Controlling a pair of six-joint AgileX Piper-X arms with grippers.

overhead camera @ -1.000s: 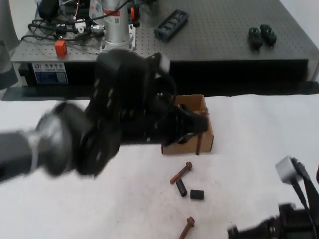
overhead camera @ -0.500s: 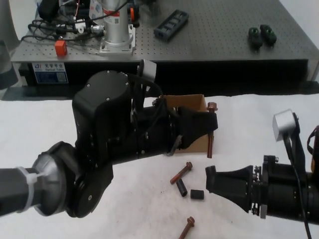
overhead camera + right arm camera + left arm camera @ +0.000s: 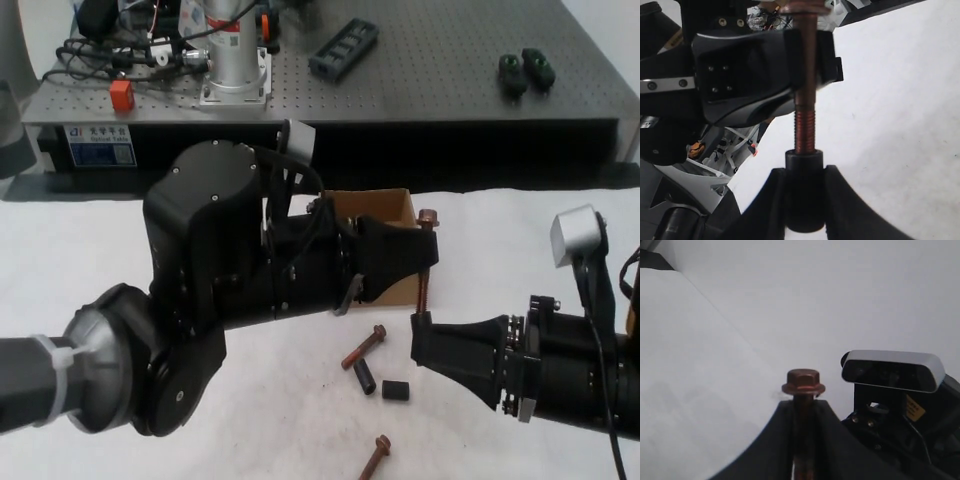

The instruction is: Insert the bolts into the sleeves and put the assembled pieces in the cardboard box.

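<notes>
My left gripper (image 3: 426, 262) is shut on a copper bolt (image 3: 424, 270) and holds it upright, head up, just right of the cardboard box (image 3: 396, 206). The bolt head (image 3: 803, 382) stands above the fingers in the left wrist view. From the right, my right gripper (image 3: 420, 330) is shut on a black sleeve (image 3: 804, 190) directly under the bolt. In the right wrist view the threaded end of the bolt (image 3: 805, 125) meets the sleeve's top opening. How deep it sits inside is hidden.
On the white cloth in front of the box lie two loose bolts (image 3: 363, 347) (image 3: 376, 456) and two black sleeves (image 3: 364, 376) (image 3: 396, 390). A metal breadboard (image 3: 450, 60) with cables and small parts stands behind the box.
The left arm swung the bolt to the right of the box and steadied. The right arm came in from the lower right corner and brought its sleeve up under the bolt's tip.
</notes>
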